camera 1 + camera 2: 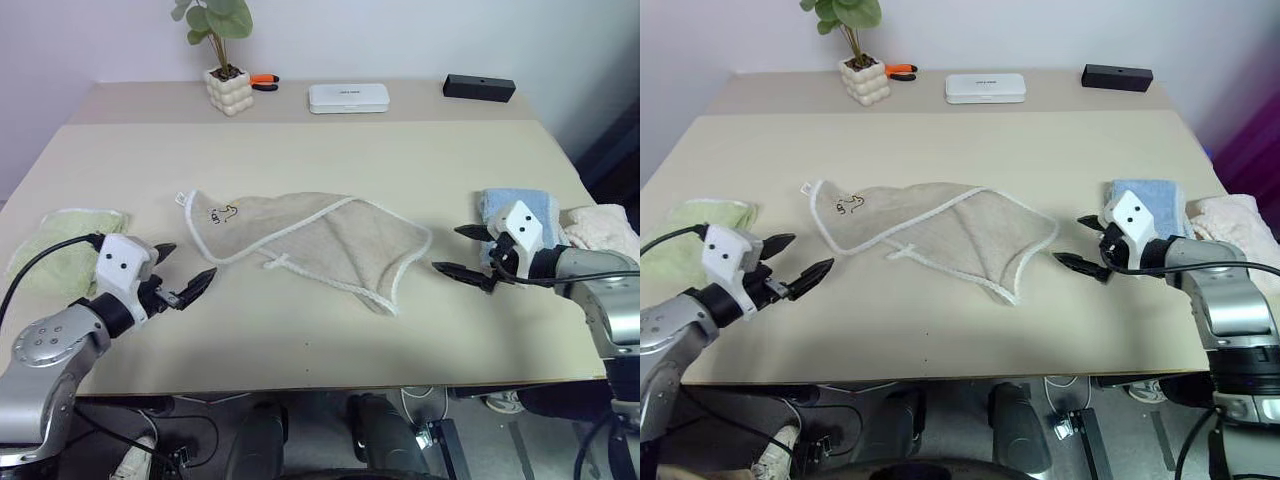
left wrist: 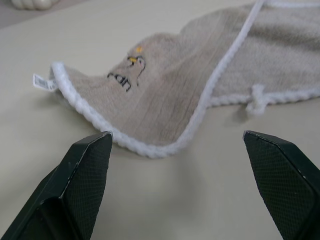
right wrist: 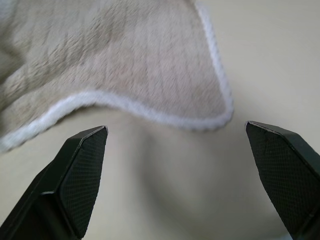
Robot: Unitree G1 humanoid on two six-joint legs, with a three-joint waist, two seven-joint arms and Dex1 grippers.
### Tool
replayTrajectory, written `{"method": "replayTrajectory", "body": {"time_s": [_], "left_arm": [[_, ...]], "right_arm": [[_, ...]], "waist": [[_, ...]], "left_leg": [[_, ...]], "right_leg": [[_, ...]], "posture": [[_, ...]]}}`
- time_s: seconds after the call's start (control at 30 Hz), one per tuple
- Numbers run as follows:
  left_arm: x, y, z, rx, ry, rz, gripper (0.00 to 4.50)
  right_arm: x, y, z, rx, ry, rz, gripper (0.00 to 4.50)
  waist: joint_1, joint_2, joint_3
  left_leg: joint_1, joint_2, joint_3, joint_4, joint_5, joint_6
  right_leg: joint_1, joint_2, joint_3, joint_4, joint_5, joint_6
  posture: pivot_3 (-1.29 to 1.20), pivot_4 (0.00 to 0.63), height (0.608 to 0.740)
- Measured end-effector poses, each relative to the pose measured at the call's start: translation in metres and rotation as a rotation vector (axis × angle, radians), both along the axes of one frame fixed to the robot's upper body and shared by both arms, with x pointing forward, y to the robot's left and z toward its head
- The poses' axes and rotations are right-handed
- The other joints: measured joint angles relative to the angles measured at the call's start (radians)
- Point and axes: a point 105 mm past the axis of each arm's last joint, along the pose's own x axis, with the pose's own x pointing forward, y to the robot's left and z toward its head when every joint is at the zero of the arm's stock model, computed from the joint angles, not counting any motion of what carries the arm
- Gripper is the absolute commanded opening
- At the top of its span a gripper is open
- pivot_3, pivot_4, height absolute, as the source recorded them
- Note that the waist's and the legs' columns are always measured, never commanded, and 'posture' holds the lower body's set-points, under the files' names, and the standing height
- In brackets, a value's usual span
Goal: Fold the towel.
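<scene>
The towel [image 1: 310, 240] lies crumpled mid-bench [image 1: 400, 160], long axis left to right. It sits between both tools: left tool [image 1: 185, 275] and right tool [image 1: 467, 250] are wide open, empty, each near a towel end.
</scene>
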Motion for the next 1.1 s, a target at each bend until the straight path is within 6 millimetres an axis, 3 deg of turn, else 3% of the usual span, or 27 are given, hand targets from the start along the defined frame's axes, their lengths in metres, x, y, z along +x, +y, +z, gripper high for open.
{"method": "replayTrajectory", "body": {"time_s": [0.37,0.5,0.57,0.63,0.77,0.97,1.1], "left_arm": [[-0.001,0.001,-0.003,0.021,0.013,0.0,4.29],[-0.007,-0.031,0.006,-0.052,0.002,-0.134,4.29],[-0.01,-0.062,0.002,0.028,0.011,-0.259,4.29],[-0.007,-0.075,-0.005,0.116,0.014,-0.301,4.29],[0.008,-0.062,-0.022,0.263,0.048,-0.242,4.29],[0.035,-0.034,-0.031,0.438,0.032,-0.161,4.29],[0.056,-0.014,-0.04,0.443,0.034,-0.068,4.29]], "right_arm": [[0.011,0.009,0.012,0.008,-0.066,-0.015,4.5],[0.014,0.02,0.004,0.031,-0.043,-0.01,4.5],[0.012,0.028,0.0,0.066,-0.005,0.003,4.5],[0.01,0.038,0.0,0.079,-0.002,0.032,4.5],[0.009,0.042,0.001,0.076,-0.029,0.009,4.5],[0.007,0.053,0.006,0.092,-0.072,0.002,4.5],[0.008,0.057,0.003,0.112,-0.076,-0.013,4.5]], "waist": [[0.004,0.0,0.0],[0.004,0.0,0.0],[0.007,0.001,0.0],[0.007,0.001,0.0],[0.001,0.001,0.0],[0.004,0.001,0.0],[0.005,0.001,0.0]], "left_leg": [[0.0,0.0,0.0,0.0,0.0,0.0],[-0.001,0.0,0.0,0.0,0.0,0.0],[0.0,0.0,0.0,0.001,0.0,0.0],[0.0,0.0,0.0,0.001,0.0,0.0],[0.0,0.0,0.0,0.0,0.0,0.0],[-0.001,0.0,0.0,0.0,0.0,0.0],[-0.001,0.0,0.0,0.001,0.0,0.0]], "right_leg": [[0.0,0.0,0.0,0.0,0.0,0.0],[0.0,0.0,0.0,0.0,0.001,0.003],[0.0,0.0,0.0,0.0,0.001,0.002],[0.0,0.0,0.0,0.0,0.001,0.002],[0.0,0.001,0.0,0.0,0.001,0.002],[0.0,0.0,0.0,0.0,0.001,0.002],[0.0,0.0,0.0,0.0,0.001,0.003]], "posture": [[0.0,0.15,0.737],[0.0,0.15,0.737],[0.0,0.15,0.737],[0.0,0.15,0.737],[0.0,0.15,0.737],[0.0,0.15,0.737],[0.0,0.15,0.737]]}}
